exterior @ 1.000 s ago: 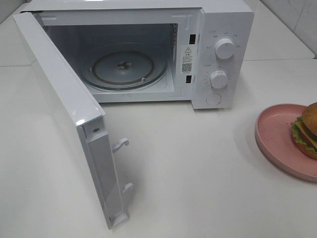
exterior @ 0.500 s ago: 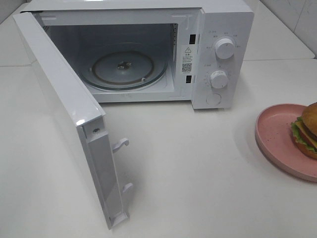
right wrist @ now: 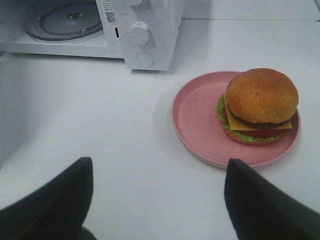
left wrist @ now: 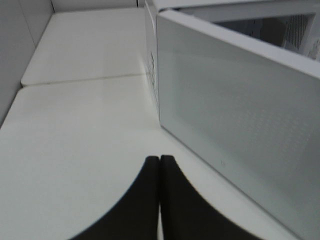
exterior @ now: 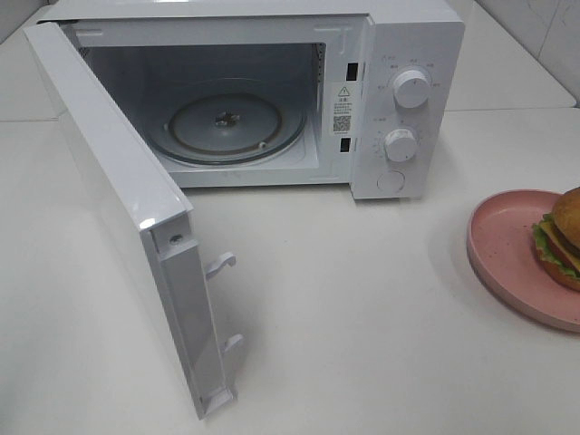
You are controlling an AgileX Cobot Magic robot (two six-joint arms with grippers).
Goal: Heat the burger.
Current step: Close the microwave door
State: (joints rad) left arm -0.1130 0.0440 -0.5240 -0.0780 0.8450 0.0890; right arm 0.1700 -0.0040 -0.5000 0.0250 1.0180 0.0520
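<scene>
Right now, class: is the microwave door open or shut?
Open: the microwave door stands swung wide, exposing the bare glass turntable inside.

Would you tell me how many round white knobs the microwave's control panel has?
2: an upper round white knob and a lower round white knob directly beneath it; the flat round button below them is not a knob.

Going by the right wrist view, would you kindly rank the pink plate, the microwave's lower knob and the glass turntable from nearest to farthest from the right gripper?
1. Pink plate, just ahead of the right gripper.
2. Lower knob, on the microwave's control panel.
3. Glass turntable, inside the open cavity.
</scene>
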